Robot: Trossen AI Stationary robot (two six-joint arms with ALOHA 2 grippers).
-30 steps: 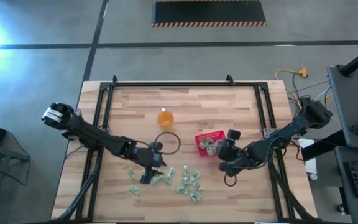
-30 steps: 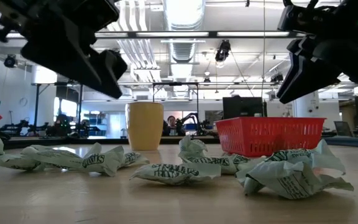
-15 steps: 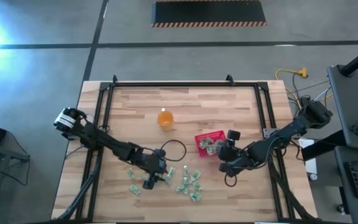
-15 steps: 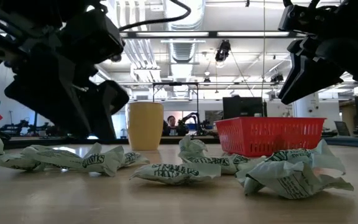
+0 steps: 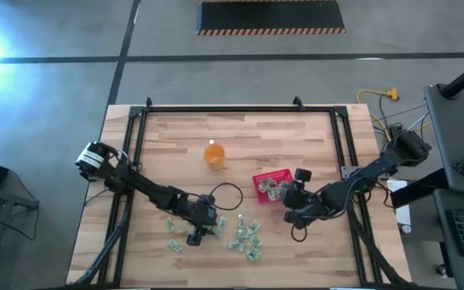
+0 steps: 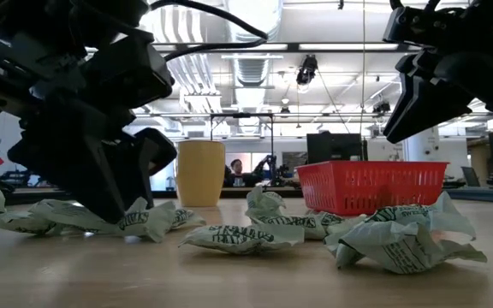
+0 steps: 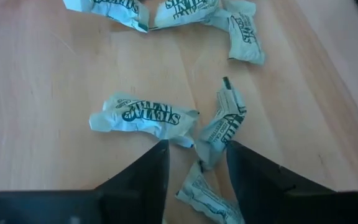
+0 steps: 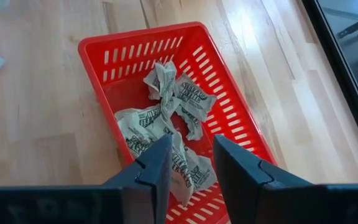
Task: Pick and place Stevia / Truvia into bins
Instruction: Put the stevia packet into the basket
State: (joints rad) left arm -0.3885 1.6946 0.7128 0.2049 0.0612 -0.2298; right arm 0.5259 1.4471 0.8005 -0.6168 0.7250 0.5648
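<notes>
Several green-and-white Stevia packets [image 5: 244, 236] lie scattered on the wooden table near its front edge. My left gripper [image 7: 196, 152] is low over them and open. One crumpled packet [image 7: 219, 127] reaches in between its fingertips, and another [image 7: 207, 198] lies farther back between the fingers. The red basket [image 8: 114, 46], the bin, stands right of the table's middle and holds several packets [image 8: 166, 121]. My right gripper [image 8: 191, 155] hangs open above the basket's near side with nothing between its fingers. My left gripper comes slanting down from the table's left, with a fingertip [image 7: 159, 152] on either side of a packet's lower end [image 7: 205, 157]. The packet lies flat on the table. I cannot tell whether the fingers touch it.
A small orange cup [image 5: 215, 153] stands toward the far middle of the table. A black cable loop [image 5: 224, 193] lies beside my left arm. A black frame [image 5: 139, 121] borders the table. Bare wood stretches across the far half.
My left gripper has come down from well above the table to just over the packets near the front edge, moving slightly toward the right. No packet has moved.
</notes>
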